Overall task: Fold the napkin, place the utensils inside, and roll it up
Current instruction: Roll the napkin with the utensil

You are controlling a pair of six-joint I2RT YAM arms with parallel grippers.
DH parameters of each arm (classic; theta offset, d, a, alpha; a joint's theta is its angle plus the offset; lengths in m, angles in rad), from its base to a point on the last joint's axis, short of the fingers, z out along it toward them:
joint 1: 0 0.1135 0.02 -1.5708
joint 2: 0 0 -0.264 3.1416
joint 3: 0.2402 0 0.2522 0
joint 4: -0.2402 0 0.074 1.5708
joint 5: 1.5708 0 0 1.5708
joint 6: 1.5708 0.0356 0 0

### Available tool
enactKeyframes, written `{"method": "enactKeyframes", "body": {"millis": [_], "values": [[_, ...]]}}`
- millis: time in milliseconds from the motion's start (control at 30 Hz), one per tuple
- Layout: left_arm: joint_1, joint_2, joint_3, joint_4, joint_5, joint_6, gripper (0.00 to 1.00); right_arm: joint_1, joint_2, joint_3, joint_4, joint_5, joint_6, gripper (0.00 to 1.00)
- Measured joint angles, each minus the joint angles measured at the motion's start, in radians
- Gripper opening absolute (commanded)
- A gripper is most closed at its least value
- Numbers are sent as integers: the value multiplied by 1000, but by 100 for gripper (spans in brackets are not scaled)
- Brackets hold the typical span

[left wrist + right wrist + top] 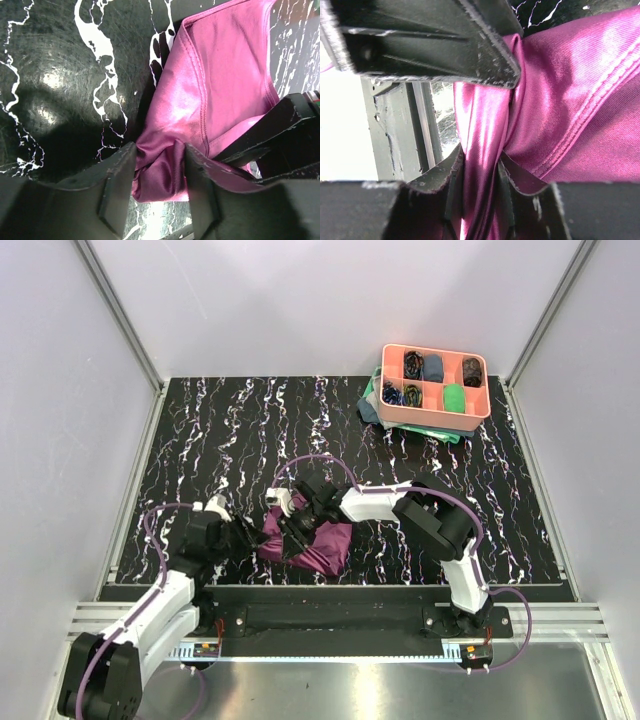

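purple napkin [318, 543] lies bunched in a heap at the near edge of the table [450, 450], between the two arms. left gripper [160, 162] has its fingers part open around a folded corner; right gripper [477, 172] is clamped on a twisted rope of cloth. no spoon or fork in sight. likely step: straightening the cloth for folding. next move calls for drawing both points apart until it lies flat

White links [372, 502], black joints [435, 525], purple cables [312, 459] — scuffed black gripper fingers [117, 187]
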Motion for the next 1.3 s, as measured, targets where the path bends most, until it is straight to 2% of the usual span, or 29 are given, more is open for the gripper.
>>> {"method": "enactKeyframes", "body": {"millis": [133,233,300,367,467,600,833,967,1133,1300], "values": [[0,42,9,9,3,13,31,0,3,9,-11,-5,4,38],[0,60,13,10,6,24,27,0,4,13,-18,-10,8,45],[0,78,21,9,9,36,23,0,4,18,-25,-13,11,55],[0,98,33,5,13,47,22,1,3,25,-34,-19,19,65],[0,133,55,-2,21,69,22,2,-17,29,-46,3,22,72],[0,173,77,-4,31,96,21,2,-69,29,-89,97,21,77],[0,224,108,-10,43,121,19,14,-304,-13,-100,257,21,78],[0,236,117,-14,44,126,19,76,-423,-35,-97,290,42,76],[0,246,127,-26,44,133,18,158,-439,-114,-104,286,108,73],[0,245,128,-27,44,134,18,158,-424,-182,-169,294,142,72]]}}
